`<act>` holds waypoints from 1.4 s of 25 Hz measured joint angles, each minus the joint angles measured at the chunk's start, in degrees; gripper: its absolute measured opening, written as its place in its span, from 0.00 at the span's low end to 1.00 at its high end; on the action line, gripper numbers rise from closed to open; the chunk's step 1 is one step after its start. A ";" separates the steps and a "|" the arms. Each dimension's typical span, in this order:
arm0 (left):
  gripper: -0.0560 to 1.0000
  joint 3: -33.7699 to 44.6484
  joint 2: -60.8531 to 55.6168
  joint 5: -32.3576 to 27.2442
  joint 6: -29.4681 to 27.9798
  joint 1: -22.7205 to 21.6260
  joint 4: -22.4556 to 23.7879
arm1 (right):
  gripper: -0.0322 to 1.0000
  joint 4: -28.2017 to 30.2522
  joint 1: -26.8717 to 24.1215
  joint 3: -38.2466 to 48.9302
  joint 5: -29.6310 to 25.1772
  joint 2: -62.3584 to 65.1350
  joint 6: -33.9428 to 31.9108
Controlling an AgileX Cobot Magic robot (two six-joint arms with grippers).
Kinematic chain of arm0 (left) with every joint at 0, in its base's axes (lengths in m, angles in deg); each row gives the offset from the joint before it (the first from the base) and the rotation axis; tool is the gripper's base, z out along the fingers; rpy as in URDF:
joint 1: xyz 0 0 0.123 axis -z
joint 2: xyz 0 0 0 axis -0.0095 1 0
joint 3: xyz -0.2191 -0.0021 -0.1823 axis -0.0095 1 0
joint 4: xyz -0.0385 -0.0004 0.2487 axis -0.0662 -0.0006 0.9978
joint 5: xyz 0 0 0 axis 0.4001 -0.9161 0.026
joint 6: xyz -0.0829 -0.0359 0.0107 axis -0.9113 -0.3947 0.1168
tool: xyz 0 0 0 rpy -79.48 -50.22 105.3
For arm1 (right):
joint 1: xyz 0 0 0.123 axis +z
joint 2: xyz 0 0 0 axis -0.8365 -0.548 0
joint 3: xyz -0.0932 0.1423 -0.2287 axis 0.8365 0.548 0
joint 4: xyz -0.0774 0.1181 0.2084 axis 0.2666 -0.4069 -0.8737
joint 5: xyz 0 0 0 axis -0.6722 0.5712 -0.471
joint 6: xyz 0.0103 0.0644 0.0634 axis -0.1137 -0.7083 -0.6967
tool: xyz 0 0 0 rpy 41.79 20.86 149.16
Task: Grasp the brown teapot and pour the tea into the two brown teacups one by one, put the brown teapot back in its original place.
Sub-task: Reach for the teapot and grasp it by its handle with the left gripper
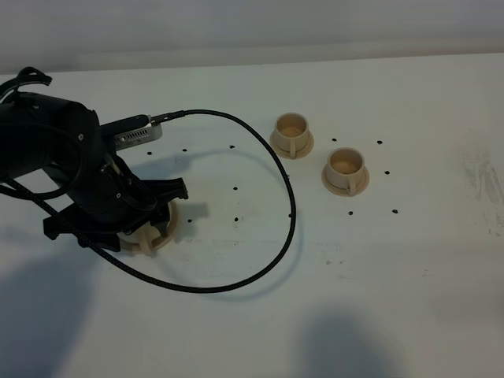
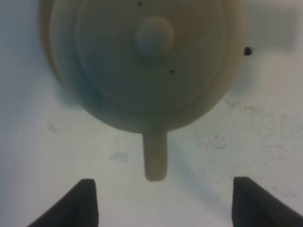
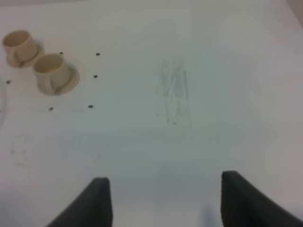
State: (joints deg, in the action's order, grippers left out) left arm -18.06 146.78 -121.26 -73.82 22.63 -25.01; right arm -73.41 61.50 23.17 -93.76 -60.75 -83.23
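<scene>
A black cable [image 1: 291, 228] lay nearest the high camera, looping over the left and middle of the white table [image 1: 394, 299] and running back to the left arm [image 1: 55, 157]. That arm leaned low over the brown teapot [image 1: 153, 236] at the left of the table, hiding most of it in the high view. In the left wrist view the teapot [image 2: 151, 61] sat upright with its lid on, the lid knob [image 2: 154, 37] showing, and its loop handle [image 2: 155, 158] pointed towards the left gripper [image 2: 165, 203]. The jaws stood wide apart, one to either side of the handle's end, touching nothing. Whether the flat disc lay under the teapot could not be told.

The two brown teacups [image 1: 292, 130] [image 1: 346, 167] stood near each other at the middle right of the table, each on its own saucer, well apart from the teapot. Small black dots [image 1: 235, 190] speckled the surface around them.

The right gripper [image 3: 165, 198] hung spread and empty over bare table beside a grey scuff mark [image 3: 175, 94], with the cups [image 3: 19, 46] [image 3: 51, 73] well away from it.
</scene>
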 joint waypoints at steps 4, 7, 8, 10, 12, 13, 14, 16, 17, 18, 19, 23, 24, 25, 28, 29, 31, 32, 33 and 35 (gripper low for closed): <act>0.11 0.00 0.06 0.35 -0.07 0.00 0.00 | 0.50 0.00 0.00 0.00 0.00 0.00 0.00; 0.11 0.00 0.33 0.46 -0.07 0.00 0.00 | 0.50 0.00 0.00 0.00 0.00 0.00 0.00; 0.11 0.00 0.61 0.52 -0.07 0.00 0.00 | 0.50 0.00 0.00 0.00 0.00 0.00 0.00; 0.11 0.00 1.16 0.61 -0.07 0.00 0.00 | 0.50 0.00 0.00 0.00 0.00 0.00 0.00; 0.11 0.00 1.41 0.61 -0.09 0.00 0.00 | 0.50 0.00 0.00 0.00 0.00 0.00 0.00; 0.11 0.00 1.41 0.61 -0.09 0.00 0.00 | 0.50 0.00 0.00 0.00 0.00 0.00 0.00; 0.11 0.00 1.41 0.61 -0.09 0.00 0.00 | 0.50 0.00 0.00 0.00 0.00 0.00 0.00; 0.11 0.00 1.41 0.61 -0.09 0.00 0.00 | 0.50 0.00 0.00 0.00 0.00 0.00 0.00; 0.11 0.00 1.41 0.56 -0.09 0.00 0.00 | 0.50 0.00 0.00 0.00 0.00 0.00 0.00; 0.11 0.00 1.41 0.51 -0.14 0.00 0.00 | 0.50 0.00 0.00 0.00 0.00 0.00 0.00; 0.11 0.00 1.41 0.51 -0.13 0.00 0.00 | 0.50 0.00 0.00 0.00 0.00 0.00 0.00; 0.11 0.00 1.41 0.45 -0.32 0.00 0.00 | 0.50 0.00 0.00 0.00 0.00 0.00 0.00; 0.11 0.00 1.41 0.39 -0.32 0.00 0.05 | 0.50 0.00 0.00 0.00 0.00 0.00 0.00; 0.11 0.00 1.41 0.27 -0.39 0.00 0.26 | 0.50 0.00 0.00 0.00 0.00 0.00 0.00; 0.11 0.00 1.41 -0.36 -1.59 0.00 1.10 | 0.50 0.00 0.00 0.00 0.00 0.00 0.00; 0.11 0.00 1.41 -0.52 -1.84 0.00 1.22 | 0.50 0.00 0.00 0.00 0.00 0.00 0.00; 0.11 0.00 1.41 -0.71 -2.45 0.00 1.39 | 0.50 0.00 0.00 0.00 0.00 0.00 0.00; 0.11 0.00 1.41 -0.75 -2.74 0.00 1.41 | 0.50 0.00 0.00 0.00 0.00 0.00 0.00; 0.11 0.06 1.41 -0.75 -2.98 0.00 1.60 | 0.50 0.00 0.00 0.00 0.00 0.00 0.00; 0.11 0.24 1.41 -0.69 -3.69 0.00 1.91 | 0.50 0.00 0.00 0.00 0.00 0.00 0.00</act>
State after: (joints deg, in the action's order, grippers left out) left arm -17.82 148.20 -121.94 -77.51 22.63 -23.09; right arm -73.41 61.50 23.17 -93.76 -60.75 -83.23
